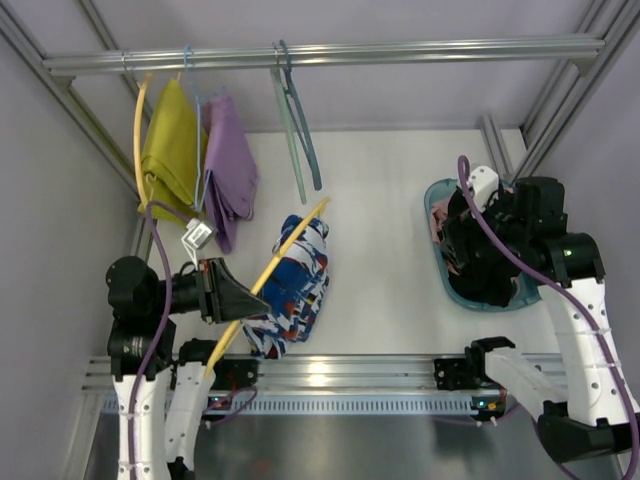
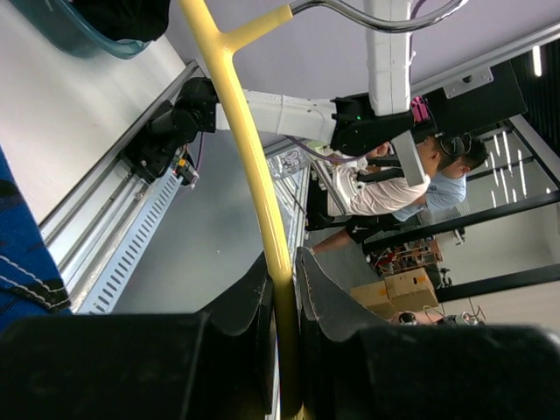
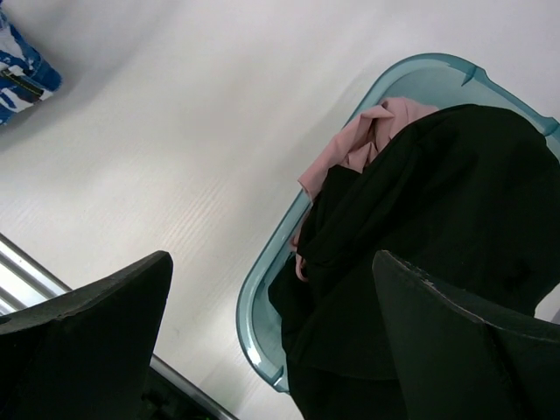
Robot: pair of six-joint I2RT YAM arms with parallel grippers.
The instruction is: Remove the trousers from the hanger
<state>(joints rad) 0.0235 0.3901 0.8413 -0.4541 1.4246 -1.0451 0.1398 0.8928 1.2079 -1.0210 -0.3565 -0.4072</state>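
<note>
The trousers, a bundle of blue, white, red and black print, lie on the white table just right of my left gripper. The thin yellow hanger runs slantwise across them, from upper right down to the near rail. In the left wrist view the hanger's bar is pinched between the black fingers of the left gripper. Its silver hook shows at the top, a strip of the trousers at the left edge. My right gripper hovers open over the basket, holding nothing.
A teal basket at the right holds black cloth and pink cloth. On the back rail hang a mustard garment, a purple garment and a bare teal-grey hanger.
</note>
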